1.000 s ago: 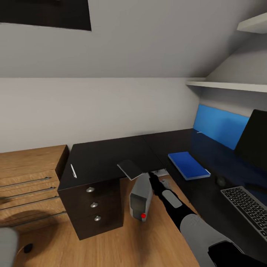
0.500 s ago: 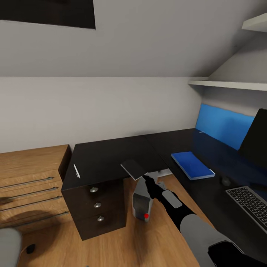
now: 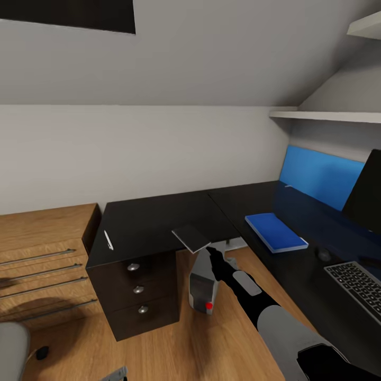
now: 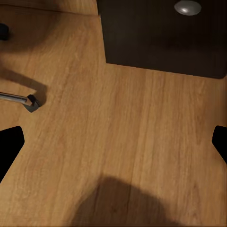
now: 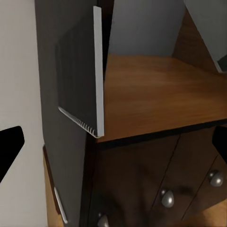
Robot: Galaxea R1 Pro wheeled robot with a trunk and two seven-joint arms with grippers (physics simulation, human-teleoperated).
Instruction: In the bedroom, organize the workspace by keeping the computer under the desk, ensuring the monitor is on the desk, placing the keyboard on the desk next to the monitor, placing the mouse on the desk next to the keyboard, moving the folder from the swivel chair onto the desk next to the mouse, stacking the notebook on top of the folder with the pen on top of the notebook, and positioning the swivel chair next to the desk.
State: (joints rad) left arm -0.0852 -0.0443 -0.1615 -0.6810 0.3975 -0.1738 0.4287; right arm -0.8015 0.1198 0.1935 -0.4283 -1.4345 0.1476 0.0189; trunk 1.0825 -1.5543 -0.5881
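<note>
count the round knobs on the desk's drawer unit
3, in a vertical row on the drawer front: top knob, middle knob, bottom knob. None looks hidden.

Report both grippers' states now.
Left gripper: open, holding nothing, over the floor.
Right gripper: open; it is at the notebook.

On the desk [image 3: 153,217], the pen [image 3: 108,239] lies far left, the notebook [image 3: 191,238] overhangs the front edge, the folder [image 3: 275,232] sits right, keyboard [image 3: 357,288] beyond; computer [image 3: 203,283] on the floor below.
</note>
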